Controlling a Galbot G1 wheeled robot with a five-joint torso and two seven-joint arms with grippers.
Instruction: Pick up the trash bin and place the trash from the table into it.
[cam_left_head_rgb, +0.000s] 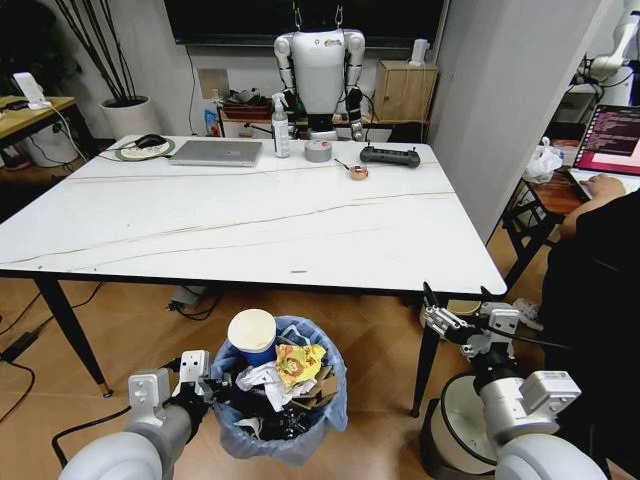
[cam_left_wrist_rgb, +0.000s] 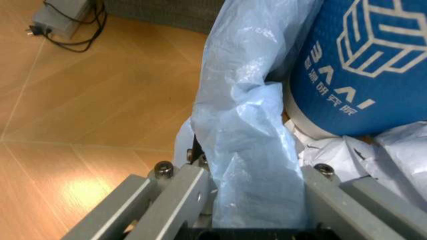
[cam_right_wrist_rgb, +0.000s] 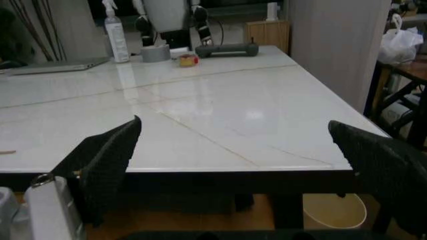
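Trash bin (cam_left_head_rgb: 285, 420) stands upright on the floor below the table's (cam_left_head_rgb: 250, 225) near edge, mouth up – blue paper cup (cam_left_head_rgb: 252, 338) upright inside; left gripper (cam_left_head_rgb: 208, 385) clamped on its rim bag; right gripper (cam_left_head_rgb: 455, 305) spread apart, empty, by the table's corner

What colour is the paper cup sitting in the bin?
The paper cup is blue with white printed logo and lettering, clearest in the left wrist view.

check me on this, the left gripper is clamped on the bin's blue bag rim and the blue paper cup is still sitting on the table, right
Not quite. The left gripper does clamp the trash bin's bag rim, but the blue paper cup stands inside the bin, not on the table; the head view shows it.
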